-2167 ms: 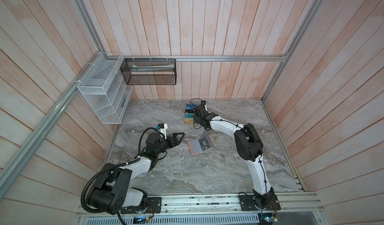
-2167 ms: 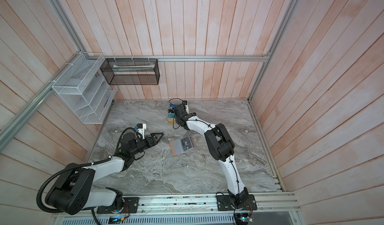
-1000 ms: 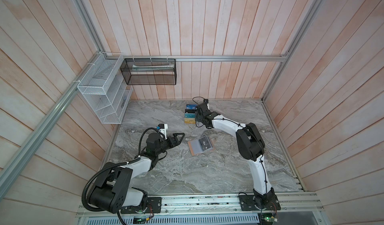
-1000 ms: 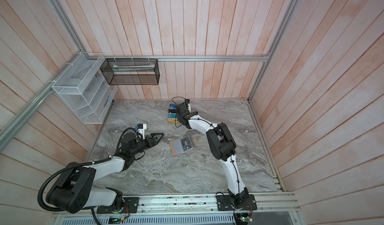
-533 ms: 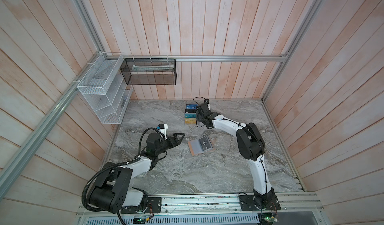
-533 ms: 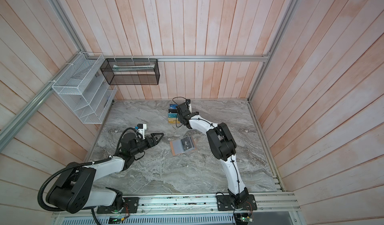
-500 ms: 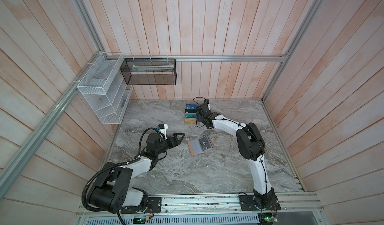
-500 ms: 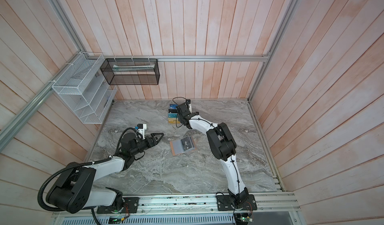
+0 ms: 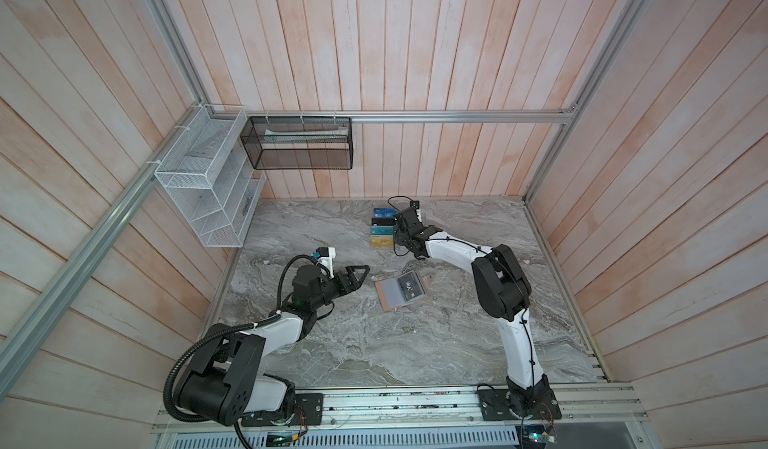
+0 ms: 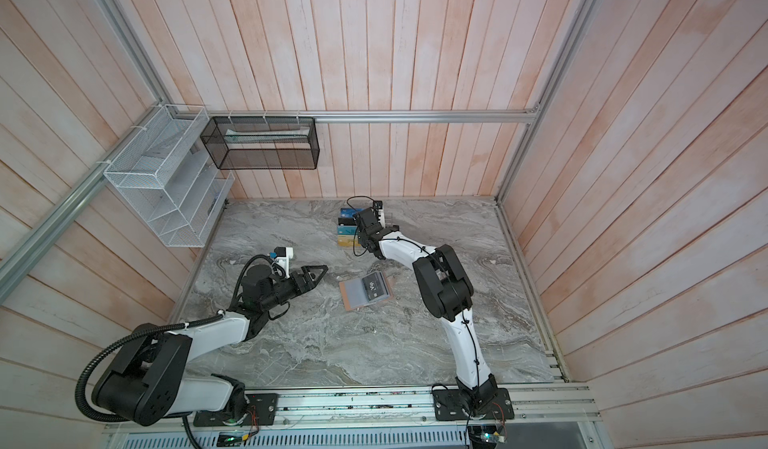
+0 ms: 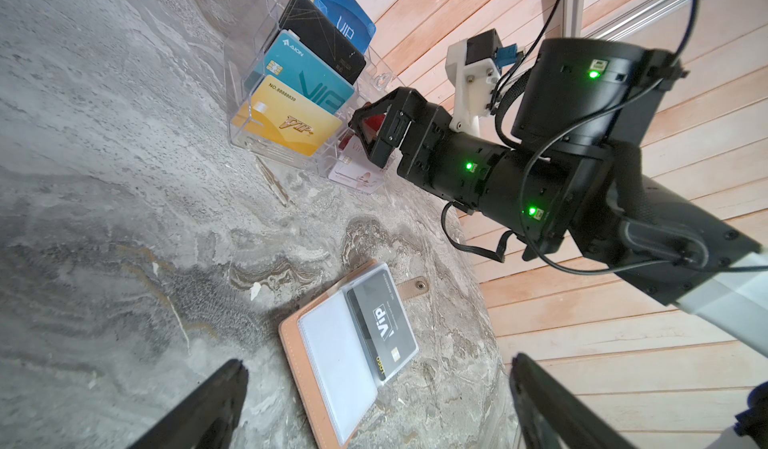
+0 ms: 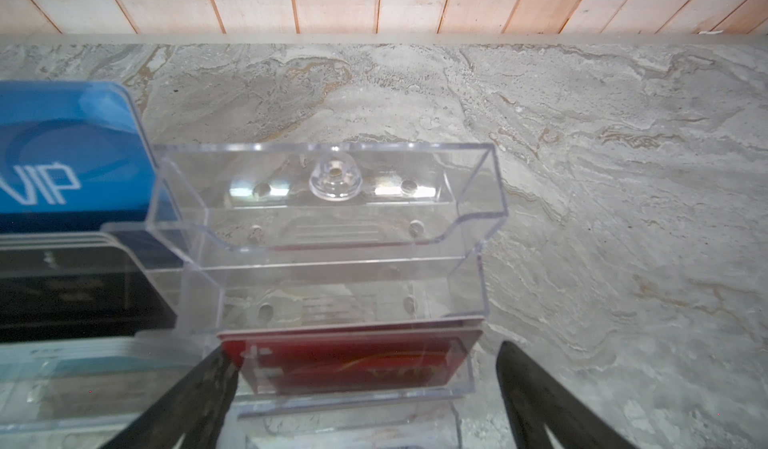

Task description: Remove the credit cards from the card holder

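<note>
The tan card holder [image 9: 390,301] [image 10: 353,299] [image 11: 299,355] lies open on the marble, mid-table. A black "VIP" credit card [image 9: 412,288] [image 10: 375,287] [image 11: 380,326] sits in its clear sleeve on the right page; the left sleeve looks empty. My left gripper [image 9: 365,270] [image 10: 323,269] [image 11: 376,361] hovers open just left of the holder, touching nothing. My right gripper [image 9: 397,226] [image 11: 365,127] [image 12: 365,351] is open at the clear stand, its fingers either side of a red card [image 12: 345,359] standing in a slot.
The clear acrylic tiered stand [image 9: 382,231] [image 10: 347,231] [image 11: 245,69] [image 12: 332,218] at the back holds blue, black, teal and gold cards, plus a pale card in a low slot [image 11: 353,168]. A white wire rack [image 9: 203,189] and a black mesh basket [image 9: 299,143] hang on the walls.
The right arm has shifted slightly toward the back over the stand, and is still moving. The left arm and the card holder have not moved.
</note>
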